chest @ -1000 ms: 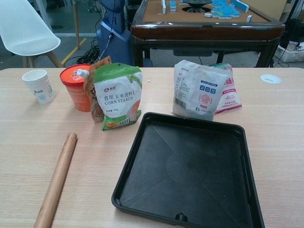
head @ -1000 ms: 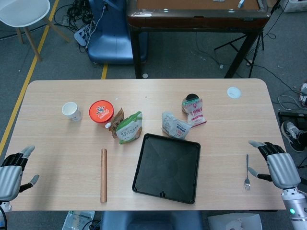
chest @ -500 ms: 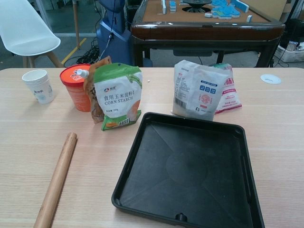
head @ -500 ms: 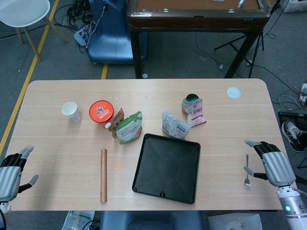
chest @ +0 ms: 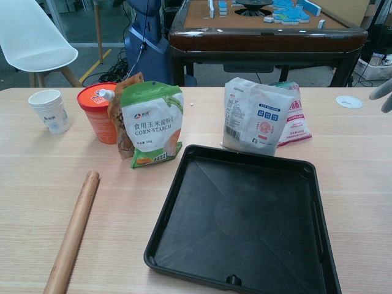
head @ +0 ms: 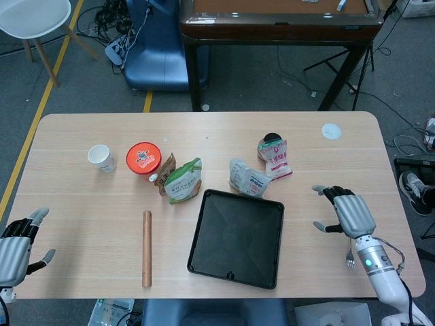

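Right hand (head: 348,212) is hovering over the counter (head: 204,139) just right of the black tray (head: 237,238), fingers (head: 325,192) spread apart, holding nothing. In the chest view only its fingertips are poking in at the right edge.

Nearest thing to it is the fork (head: 350,255): lying flat on the counter, just behind and slightly right of the hand, toward the robot's edge. Most of the handle is hiding under the hand and wrist; only the tine end is showing. Long axis is running roughly front-to-back, tines pointing at the robot. So the fork is sitting behind the fingers, not ahead of them. Ahead and to the left, the white pouch (head: 249,178) and the pink pouch (head: 274,157) are lying near, not touching the hand.

Left hand (head: 17,244) is sitting at the far left near corner of the counter, fingers apart, empty, well apart from everything. Closest thing to it is the rolling pin (head: 146,248), long axis also front-to-back, lying left of the tray.

Right hand is far nearer the fork; left is out of the picture for it.
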You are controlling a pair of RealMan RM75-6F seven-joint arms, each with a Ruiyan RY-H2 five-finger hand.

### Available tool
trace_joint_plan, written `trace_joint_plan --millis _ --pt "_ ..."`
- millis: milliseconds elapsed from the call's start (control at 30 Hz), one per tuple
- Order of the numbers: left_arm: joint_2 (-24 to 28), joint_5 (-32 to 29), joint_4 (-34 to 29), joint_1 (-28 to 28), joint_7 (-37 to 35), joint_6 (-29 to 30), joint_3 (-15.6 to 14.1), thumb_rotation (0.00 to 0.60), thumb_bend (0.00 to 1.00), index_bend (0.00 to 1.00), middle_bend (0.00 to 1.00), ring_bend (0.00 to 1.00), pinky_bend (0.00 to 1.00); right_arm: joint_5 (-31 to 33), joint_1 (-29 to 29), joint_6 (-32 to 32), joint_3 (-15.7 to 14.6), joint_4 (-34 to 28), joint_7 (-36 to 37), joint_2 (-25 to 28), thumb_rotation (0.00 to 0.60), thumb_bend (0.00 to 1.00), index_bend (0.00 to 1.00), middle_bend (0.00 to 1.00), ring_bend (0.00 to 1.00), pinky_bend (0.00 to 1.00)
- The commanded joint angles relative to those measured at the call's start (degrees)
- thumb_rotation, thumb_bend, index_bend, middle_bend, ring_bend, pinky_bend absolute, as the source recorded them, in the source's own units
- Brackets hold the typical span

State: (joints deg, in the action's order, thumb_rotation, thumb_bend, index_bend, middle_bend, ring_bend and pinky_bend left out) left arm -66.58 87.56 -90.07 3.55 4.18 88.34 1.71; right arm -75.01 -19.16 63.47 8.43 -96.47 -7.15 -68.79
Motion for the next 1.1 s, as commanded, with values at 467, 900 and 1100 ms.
trace_joint_plan --millis 467,900,1100 --pt "-0.3 0.3 0.5 -0.1 -0.5 -0.2 -0.2 0.6 0.2 0.11 0.15 0.19 0.17 16.1 -12.9 -13.2 6.0 7.8 -2.9 -11.0 0.6 0.12 0.21 0.3 0.2 0.29" --pt "-0.5 0.0 1.1 -0.5 -1.1 -0.1 -0.4 0.6 0.2 0.11 0.15 0.19 0.17 22.6 -20.5 -20.6 8.6 18.2 0.9 -18.5 0.6 0.12 0.2 0.28 0.18 0.29" --pt "-0.5 -0.2 1.3 -0.7 -1.3 -0.1 -0.5 0.6 0.2 0.11 0.15 0.19 0.17 23.5 -23.3 -22.9 9.0 23.9 2.7 -22.3 0.6 0.12 0.19 0.28 0.18 0.29"
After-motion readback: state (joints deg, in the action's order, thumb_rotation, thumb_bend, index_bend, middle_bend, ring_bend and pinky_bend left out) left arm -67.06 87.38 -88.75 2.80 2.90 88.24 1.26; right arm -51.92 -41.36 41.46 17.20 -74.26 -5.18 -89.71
